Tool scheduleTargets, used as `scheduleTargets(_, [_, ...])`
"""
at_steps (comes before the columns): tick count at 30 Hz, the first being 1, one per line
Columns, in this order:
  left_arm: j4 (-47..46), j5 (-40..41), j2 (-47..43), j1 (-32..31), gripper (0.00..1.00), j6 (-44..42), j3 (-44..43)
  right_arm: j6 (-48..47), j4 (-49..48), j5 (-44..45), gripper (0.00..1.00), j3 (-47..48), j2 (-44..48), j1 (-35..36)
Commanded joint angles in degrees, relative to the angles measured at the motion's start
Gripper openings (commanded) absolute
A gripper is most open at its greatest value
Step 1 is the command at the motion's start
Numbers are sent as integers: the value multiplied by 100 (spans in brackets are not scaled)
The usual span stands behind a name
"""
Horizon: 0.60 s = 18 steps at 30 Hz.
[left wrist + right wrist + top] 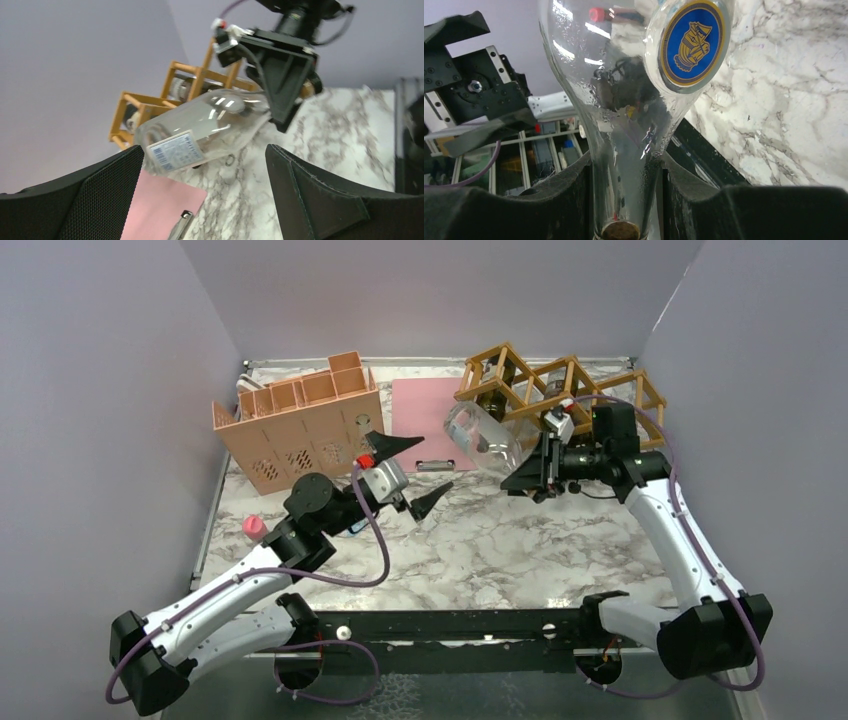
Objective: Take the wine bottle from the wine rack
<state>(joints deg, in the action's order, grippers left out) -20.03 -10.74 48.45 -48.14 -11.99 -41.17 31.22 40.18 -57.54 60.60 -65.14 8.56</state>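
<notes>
step: extraction looks done; the wine bottle [485,440] hangs clear of the wine rack [566,370], carried in the air.
next: probably bring it to the left gripper and let that take hold before the right one lets go, keeping the tilted glass off the sticks.
marble table [500,550]: bare in the middle.
compartment box [300,430]: salmon pink, at 10 o'clock; the back-left cell holds something pale, the rest cannot be read.
wine rack: at 1 o'clock; dark round ends show in some cells, likely other bottles.
clipboard [425,410]: pink, flat, at 12 o'clock.
wine bottle: clear glass, base toward 10 o'clock, just beside the rack.
right gripper [545,468]: clenched on the bottle's neck.
left gripper [415,475]: spread wide, holding nothing, facing the bottle.
</notes>
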Motion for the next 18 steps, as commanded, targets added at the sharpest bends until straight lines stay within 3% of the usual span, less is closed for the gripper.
scheduleTargets(1, [-111, -1854, -64, -85, 99, -900, 507, -539, -483, -789, 25, 419, 63, 352])
scheduleTargets(4, [-55, -2086, -131, -305, 99, -1586, 812, -617, -351, -827, 25, 369, -33, 563])
scheduleTargets(14, [572, -1016, 922, -943, 99, -2775, 178, -1038, 433, -548, 22, 130, -390, 990])
scheduleTargets(18, [279, -777, 1152, -969, 99, -2977, 301, -1083, 575, -438, 22, 17, -374, 1096])
